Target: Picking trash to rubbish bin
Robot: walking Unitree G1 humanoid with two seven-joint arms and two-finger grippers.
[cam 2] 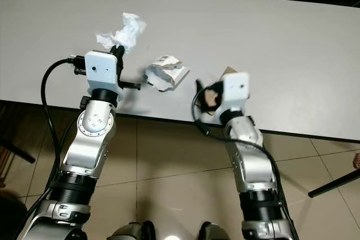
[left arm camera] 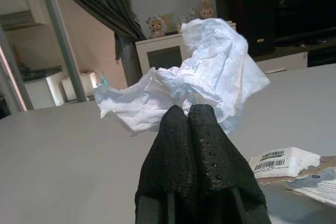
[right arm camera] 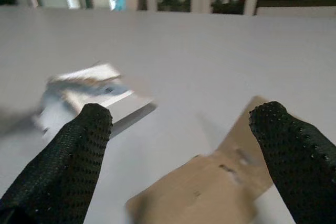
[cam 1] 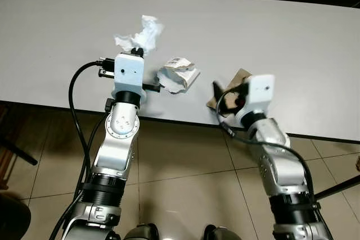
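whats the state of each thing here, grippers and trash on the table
left gripper: shut on the tissue, above the table
tissue: crumpled, pinched at its lower edge
right gripper: open, fingers either side of the cardboard piece
cardboard piece: flat on the table near its front edge, not yet gripped
torn packet: ripped open, lying on the table between the arms, untouched
table: grey

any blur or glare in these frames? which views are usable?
Right wrist view: motion-blurred, the brown cardboard piece and torn white package smeared. Left wrist view: sharp on the tissue pinched by the left gripper; background dim. Both eye views: mostly crisp, right gripper motion-blurred, soft glare on the floor tiles.
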